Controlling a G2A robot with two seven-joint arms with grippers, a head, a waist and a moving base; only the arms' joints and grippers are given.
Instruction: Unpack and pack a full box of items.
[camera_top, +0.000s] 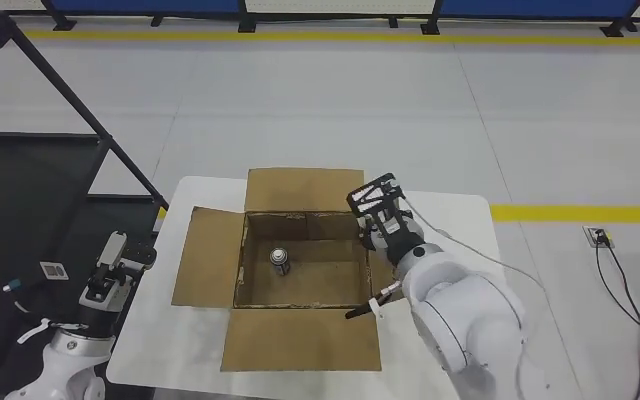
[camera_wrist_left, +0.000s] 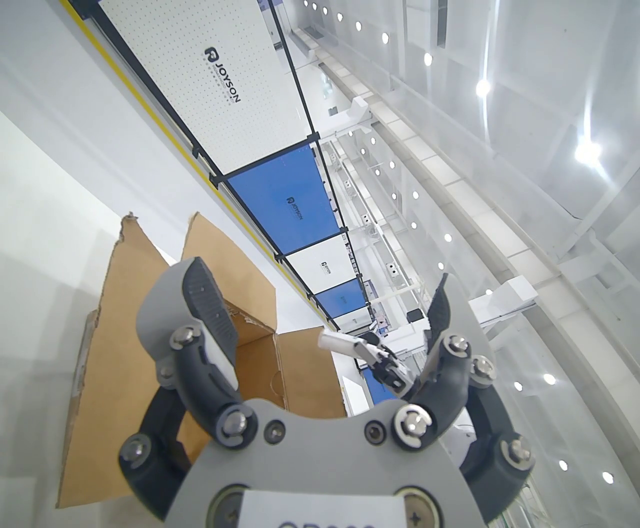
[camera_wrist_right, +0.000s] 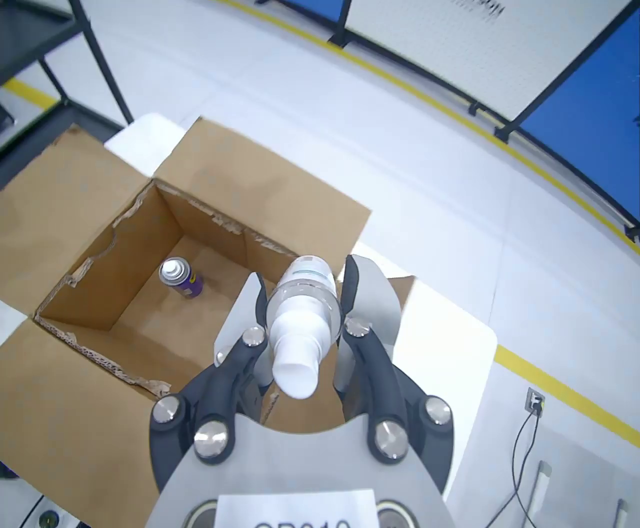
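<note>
While the bottle (camera_wrist_right: 301, 307) is clamped between the fingers of the right gripper (camera_wrist_right: 305, 280), white cap towards the wrist, it hangs above the box (camera_top: 300, 342), about over the wall on the right arm's side.

Progress: inside the box stands one can (camera_top: 280, 261), upright, left of the middle of the floor and nearest the left wall. No unpacked items lie on the worktop (camera_top: 450, 215) beside the box. Whether the bottle is coming out or going in I cannot tell. Judged either way, most of the job remains.

Surroundings: the box flaps lie splayed outward and the inner rim is torn. The can leaves free floor on the bottle's side of the box, so nothing looks likely to block it. The left gripper (camera_wrist_left: 320, 295) is beyond the opposite flap, fingers apart, empty, pointing upward.
</note>
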